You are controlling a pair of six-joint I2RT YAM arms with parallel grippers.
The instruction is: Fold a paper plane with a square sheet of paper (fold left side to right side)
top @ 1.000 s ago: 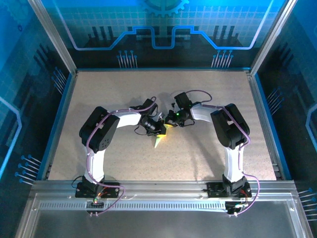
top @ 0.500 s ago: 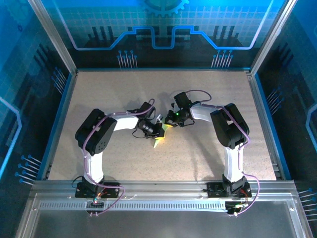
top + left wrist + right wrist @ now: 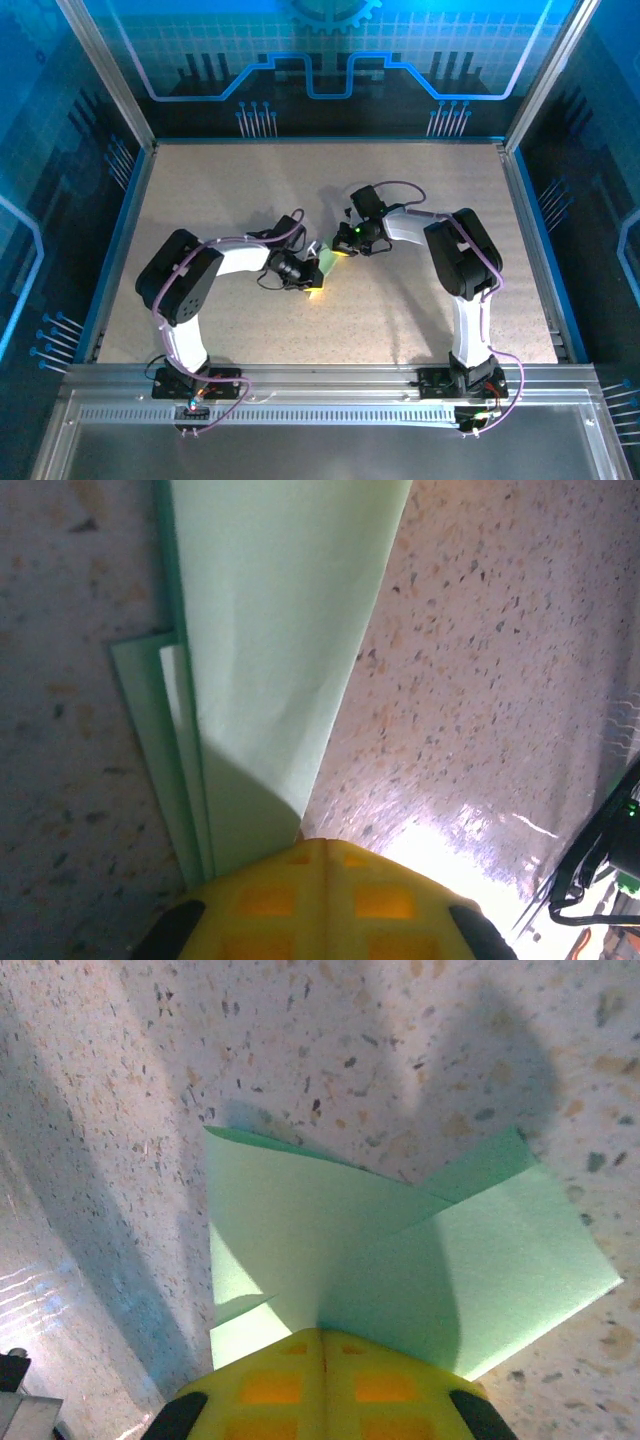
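The pale green sheet of paper (image 3: 325,263) lies mid-table, folded into the narrow layered shape of a paper plane. My left gripper (image 3: 308,274) is at its left side and my right gripper (image 3: 344,246) at its far right end. In the left wrist view a long flap (image 3: 270,630) runs away from my shut yellow fingertips (image 3: 322,844), with thin layered edges at its left. Through the right wrist camera two flaps (image 3: 330,1230) meet in a crease that ends at the shut fingertips (image 3: 322,1332). Both grippers' tips rest against the paper, and I see none of it between the jaws.
The speckled tabletop (image 3: 420,190) spreads wide on all sides of the paper. Blue-lit walls and an aluminium frame (image 3: 530,230) ring the table. The arm bases sit on the near rail (image 3: 320,385). The right arm's cables (image 3: 600,870) show at the edge of the left wrist view.
My left arm has swung its elbow out to the left and lowered. Its gripper has slid a little left and toward the near edge along the paper. The right arm has held still.
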